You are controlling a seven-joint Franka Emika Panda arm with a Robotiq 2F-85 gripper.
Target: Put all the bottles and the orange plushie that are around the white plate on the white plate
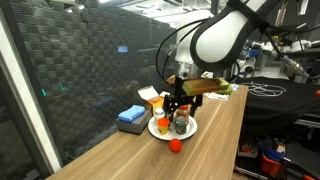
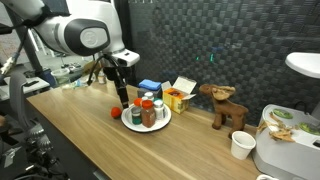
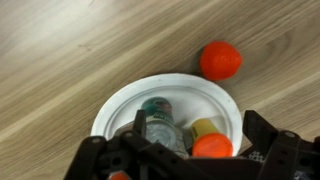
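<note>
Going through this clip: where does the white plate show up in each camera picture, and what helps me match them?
In an exterior view: white plate near the middle of the picture, bottles standing on it.
In an exterior view: white plate left of centre, in the lower half.
Wrist view: white plate fills the lower middle.
Shared landmark: the small red-orange ball lying just outside the plate's rim.

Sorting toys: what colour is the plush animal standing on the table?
Brown. The plush animal shows best in an exterior view.
</note>
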